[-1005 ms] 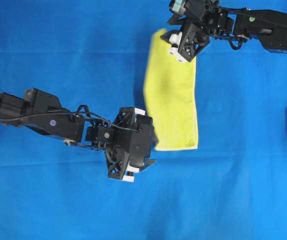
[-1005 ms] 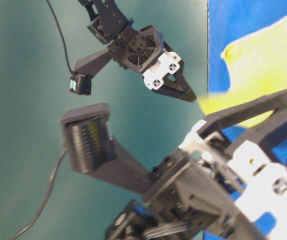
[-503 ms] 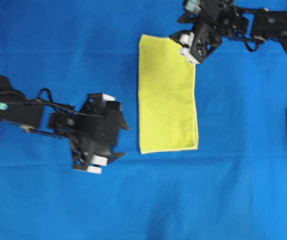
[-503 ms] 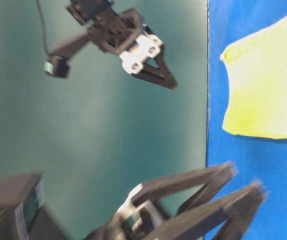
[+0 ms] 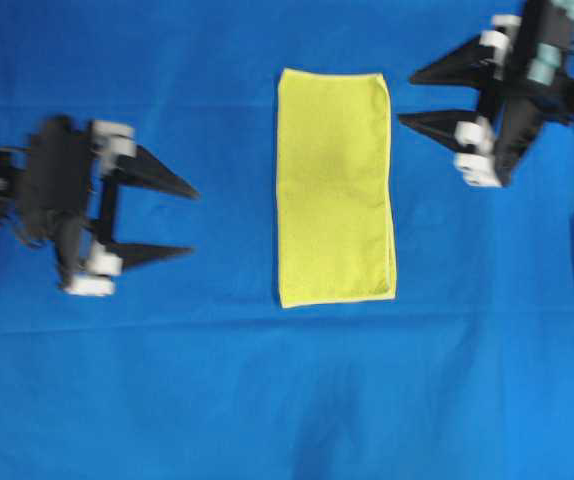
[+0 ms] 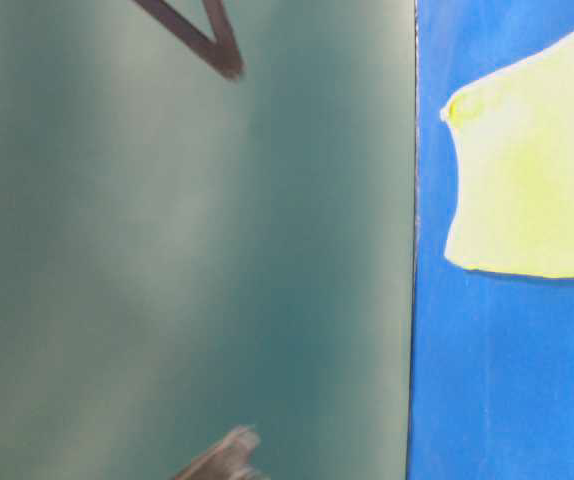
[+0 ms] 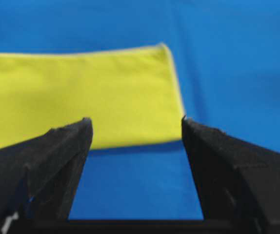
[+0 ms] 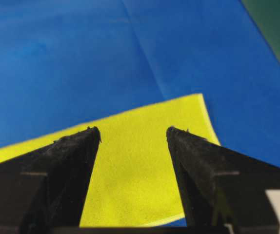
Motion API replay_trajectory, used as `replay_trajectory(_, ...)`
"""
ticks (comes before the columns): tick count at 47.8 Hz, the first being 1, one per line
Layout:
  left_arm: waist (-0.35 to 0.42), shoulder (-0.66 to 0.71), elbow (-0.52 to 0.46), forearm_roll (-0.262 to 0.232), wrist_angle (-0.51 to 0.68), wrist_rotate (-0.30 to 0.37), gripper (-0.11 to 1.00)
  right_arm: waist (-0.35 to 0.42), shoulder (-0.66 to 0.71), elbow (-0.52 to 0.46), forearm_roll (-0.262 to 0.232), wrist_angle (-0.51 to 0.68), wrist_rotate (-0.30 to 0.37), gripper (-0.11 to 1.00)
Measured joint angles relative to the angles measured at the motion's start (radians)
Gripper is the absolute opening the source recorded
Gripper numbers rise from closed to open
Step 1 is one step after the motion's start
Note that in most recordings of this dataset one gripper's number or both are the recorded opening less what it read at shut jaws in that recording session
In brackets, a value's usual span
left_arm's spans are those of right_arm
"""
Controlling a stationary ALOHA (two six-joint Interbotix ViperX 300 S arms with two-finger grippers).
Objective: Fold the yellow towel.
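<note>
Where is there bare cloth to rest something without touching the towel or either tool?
Widest: the blue cloth below the yellow towel, across the lower overhead view. Narrower strips lie between the towel and the left tool, and between it and the right tool. The side edges are crowded by the arms.

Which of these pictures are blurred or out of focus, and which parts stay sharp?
Overhead view: the left hand and right hand are smeared, the yellow towel fairly crisp. Table-level view: soft throughout; the towel looks washed out and pale, the dark shapes at top and bottom are only streaks. Left wrist view: fingers and towel both soft. Right wrist view: sharpest.
</note>
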State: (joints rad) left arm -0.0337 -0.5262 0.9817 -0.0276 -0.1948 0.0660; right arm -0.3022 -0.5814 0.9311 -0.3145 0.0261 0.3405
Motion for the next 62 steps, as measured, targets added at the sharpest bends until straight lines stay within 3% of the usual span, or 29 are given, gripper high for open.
replay_trajectory(18, 0.11, -0.295, 0.218, 0.0, -0.009, -0.021, 0.71, 0.0, -0.216, 0.207, 0.037, -0.055, 0.0, 0.61)
replay_trajectory(28, 0.11, -0.339, 0.241, 0.002, -0.009, -0.035, 0.71, 0.0, -0.219, 0.229, 0.055, -0.08, 0.002, 0.61)
replay_trajectory(51, 0.153, -0.27, 0.241, 0.002, -0.055, -0.037, 0.71, -0.032, -0.146, 0.221, 0.077, -0.095, 0.002, 0.61)
replay_trajectory(62, 0.249, -0.046, 0.163, 0.0, -0.153, -0.038, 0.7, -0.135, 0.064, 0.133, 0.092, -0.084, -0.008, 0.61)
